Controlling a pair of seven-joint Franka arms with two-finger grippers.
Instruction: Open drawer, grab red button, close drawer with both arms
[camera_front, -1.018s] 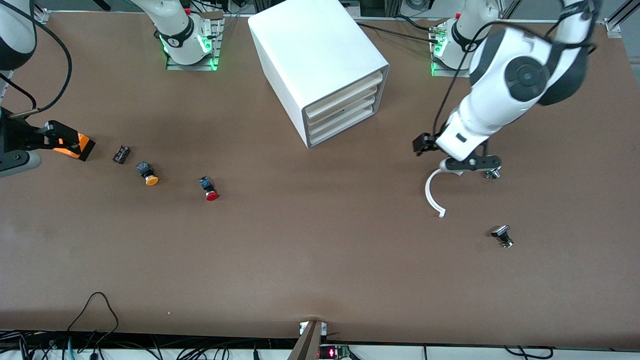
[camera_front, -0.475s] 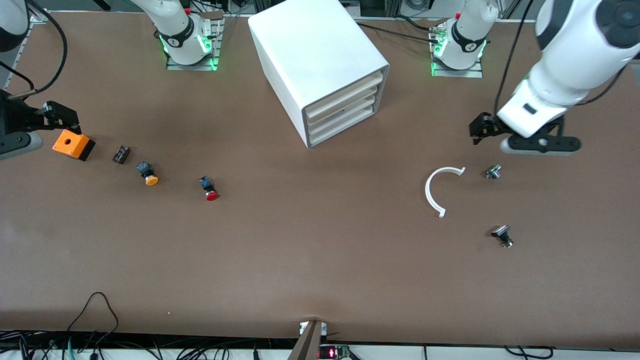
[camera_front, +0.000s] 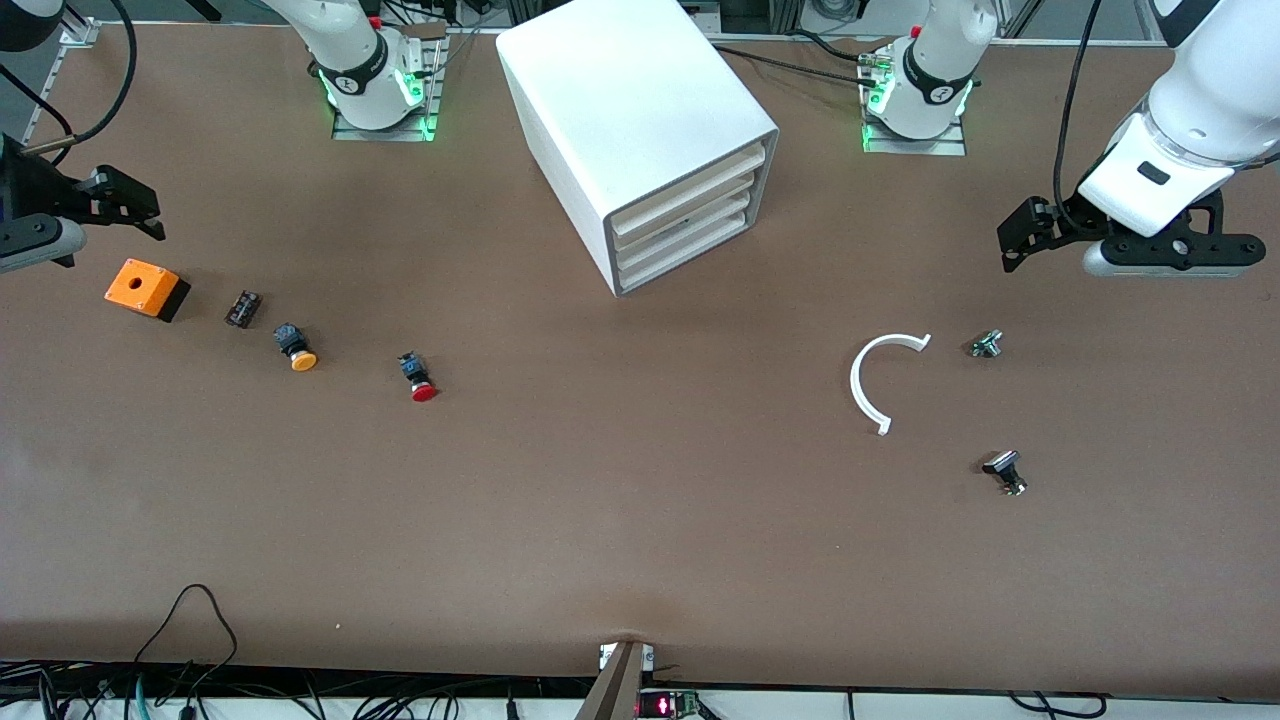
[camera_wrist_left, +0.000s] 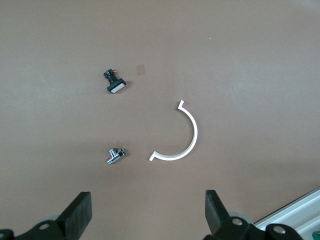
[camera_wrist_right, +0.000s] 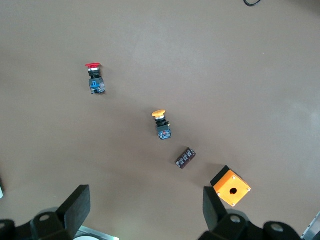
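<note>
Opening stage of the task: all three drawers (camera_front: 690, 215) of the white cabinet (camera_front: 625, 120) sit flush and shut, so no step appears done and the first, pulling a drawer out, is yet to begin. The left gripper (camera_wrist_left: 147, 217) hangs in the air over the left arm's end of the desk (camera_front: 640, 520), fingers spread as wide as they go and holding nothing; below it lie a white half-ring (camera_wrist_left: 180, 135), a small metal fitting (camera_wrist_left: 116, 155) and a black part with a pale face (camera_wrist_left: 115, 84), none of them touched. The right gripper (camera_wrist_right: 145, 212) hangs over the right arm's end of the desk, likewise spread wide and empty; an orange box with a hole (camera_wrist_right: 230, 187) and a small dark block (camera_wrist_right: 185, 158) lie almost beneath it, an orange-capped button (camera_wrist_right: 161, 125) a little farther out. The red-capped button (camera_wrist_right: 94, 77) lies on its side on the desk, farther still from the right gripper and toward the cabinet, well apart from the left gripper. The next move probably calls for one gripper to reach the cabinet's front, catch a drawer's sloped lip and pull, while the right gripper, the closer one, descends over the red-capped button.
</note>
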